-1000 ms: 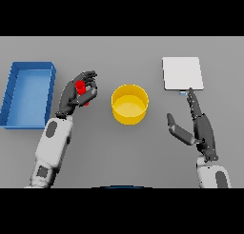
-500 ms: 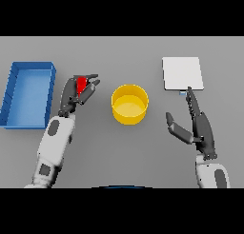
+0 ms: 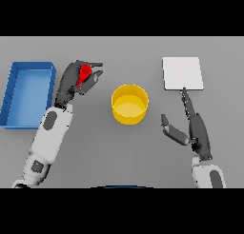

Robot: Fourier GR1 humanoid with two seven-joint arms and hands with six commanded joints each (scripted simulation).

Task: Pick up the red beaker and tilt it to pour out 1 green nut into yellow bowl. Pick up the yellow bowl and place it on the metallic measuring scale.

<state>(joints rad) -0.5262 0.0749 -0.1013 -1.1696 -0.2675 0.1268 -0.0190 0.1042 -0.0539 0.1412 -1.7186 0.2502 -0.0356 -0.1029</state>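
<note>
My left hand (image 3: pixel 71 81) is curled round the red beaker (image 3: pixel 85 73), left of the yellow bowl (image 3: pixel 129 104). Only part of the beaker shows between the fingers, and I cannot see a green nut. The bowl stands upright at the table's middle, apart from both hands. The metallic measuring scale (image 3: pixel 182 73), a pale square plate, lies at the back right. My right hand (image 3: pixel 194 127) hovers open right of the bowl, its fingers straight and pointing toward the scale's near edge.
A blue tray (image 3: pixel 12 92) lies at the far left, just beside my left forearm. Grey table surface stretches in front of the bowl and between the bowl and the scale.
My left hand has carried the red beaker a little farther back and up. The right hand has barely moved.
</note>
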